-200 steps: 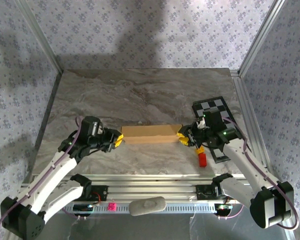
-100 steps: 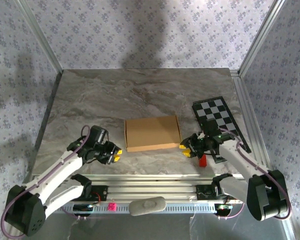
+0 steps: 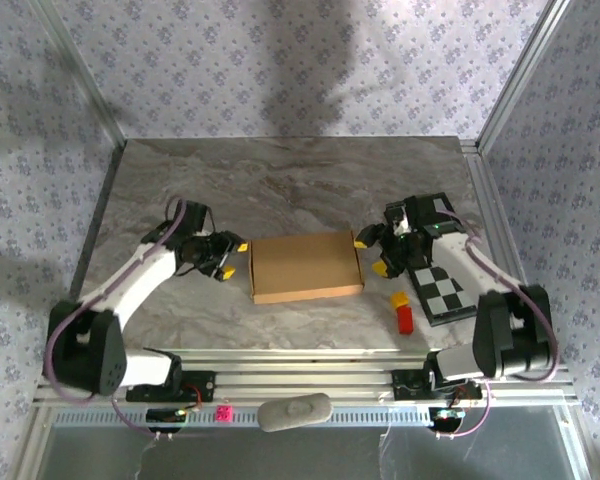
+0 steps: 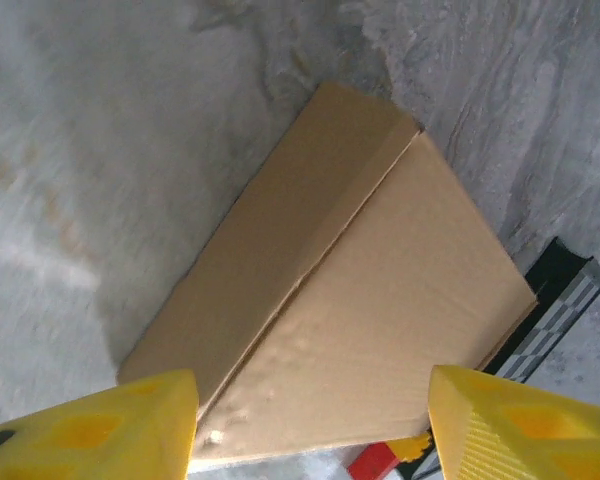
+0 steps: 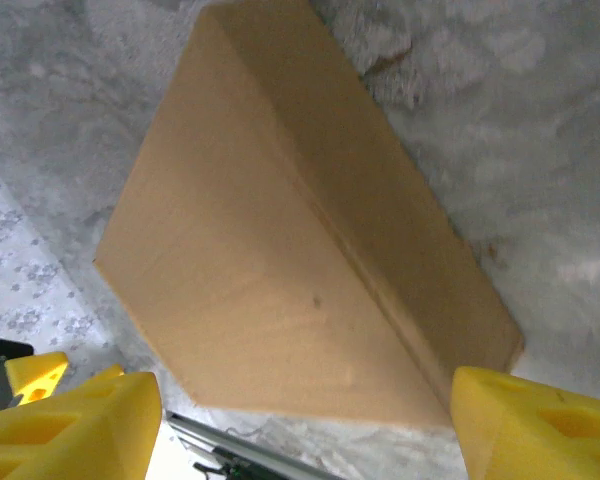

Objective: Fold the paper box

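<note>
Marble-patterned table [image 3: 280, 180], floral wallpaper [image 3: 280, 70] on every side, aluminium frame [image 3: 508, 90] at the corners. Right in the middle of the table sits the paper box [image 3: 306, 266], folded shut and lying flat with its broad brown face up. It's squarely between the two arms, a shade nearer the front rail than the back wall.

The left gripper [image 3: 234, 258] is down low just beside the box's left edge. Its jaws are apart, yellow fingers [image 3: 241, 245] spread with nothing between them. From its wrist camera the box lies ahead, a side wall and the top panel meeting at a crisp fold, with both yellow tips framing it from the bottom corners.

Over on the other side, the right gripper [image 3: 370, 255] mirrors that: jaws wide, nothing held, just off the box's right edge near its far corner. Whether either set of fingertips brushes the cardboard is hard to call from above, though there looks to be a sliver of table between. Its wrist camera looks along the box too, lid flat, corners square.

Right of the box, the checkered board [image 3: 442, 292] lies partly under the right arm. Just beside its near-left corner sit a red block [image 3: 404, 319] and a small yellow block [image 3: 399, 299], touching or nearly so.
</note>
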Motion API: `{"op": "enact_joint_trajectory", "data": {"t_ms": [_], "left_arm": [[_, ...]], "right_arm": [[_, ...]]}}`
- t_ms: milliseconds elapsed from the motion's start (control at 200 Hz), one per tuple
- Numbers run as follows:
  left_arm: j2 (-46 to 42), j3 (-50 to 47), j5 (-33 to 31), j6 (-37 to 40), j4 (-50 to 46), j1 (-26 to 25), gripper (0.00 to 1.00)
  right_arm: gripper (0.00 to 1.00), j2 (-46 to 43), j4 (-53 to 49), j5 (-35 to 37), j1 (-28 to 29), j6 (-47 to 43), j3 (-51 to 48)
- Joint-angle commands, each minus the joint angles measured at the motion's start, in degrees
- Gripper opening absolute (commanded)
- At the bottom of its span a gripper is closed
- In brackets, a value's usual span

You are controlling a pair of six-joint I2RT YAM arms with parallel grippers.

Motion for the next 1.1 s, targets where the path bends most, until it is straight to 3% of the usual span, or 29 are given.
{"op": "enact_joint_trajectory", "data": {"t_ms": [0, 270, 480, 695, 795, 925, 955, 960, 970, 985, 1004, 1094], "left_arm": [[8.02, 2.59, 7.07, 10.41, 2.05, 0.08, 0.64], [17.53, 8.60, 6.22, 13.85, 3.20, 0.43, 0.65], [28.33, 23.37, 4.61, 19.05, -3.45, 1.94, 0.64], [31.73, 28.47, 3.06, 21.17, -4.50, 4.39, 0.64], [31.63, 29.80, 1.88, 22.24, -6.14, 4.39, 0.64], [26.67, 30.02, -5.31, 22.70, -9.38, 5.05, 0.66], [24.54, 29.65, -7.16, 22.64, -9.50, 5.32, 0.68], [24.12, 29.56, -7.50, 22.63, -9.47, 5.38, 0.71], [23.30, 29.43, -8.01, 22.66, -9.46, 5.49, 0.90], [22.07, 29.33, -8.72, 22.76, -9.31, 5.65, 0.99], [20.73, 29.18, -9.69, 22.93, -9.17, 5.85, 1.00], [13.38, 28.97, -13.31, 25.35, -7.88, 6.23, 1.00]], "right_arm": [[0.82, 6.30, -0.87, -3.52, 0.83, -7.97, 2.95], [0.84, 15.90, -0.47, -3.35, 3.50, -8.78, 11.40], [0.83, 22.71, 0.10, -2.67, 4.76, -7.55, 19.23], [0.82, 26.73, -2.17, -0.97, 5.28, -7.35, 25.67], [0.82, 25.44, -4.63, 2.91, 5.17, -7.54, 25.84], [0.84, 19.27, -9.40, 12.58, 4.27, -8.85, 25.87], [0.85, 17.22, -10.42, 15.34, 3.88, -9.49, 26.31], [0.85, 16.83, -10.56, 15.72, 3.80, -9.55, 26.41], [0.86, 16.17, -10.83, 16.52, 3.65, -9.75, 26.58], [0.90, 15.19, -11.28, 17.67, 3.34, -10.08, 26.88], [0.99, 14.00, -11.86, 18.77, 3.01, -10.69, 27.47], [1.00, 8.97, -13.95, 22.17, 1.07, -14.01, 30.33]]}}
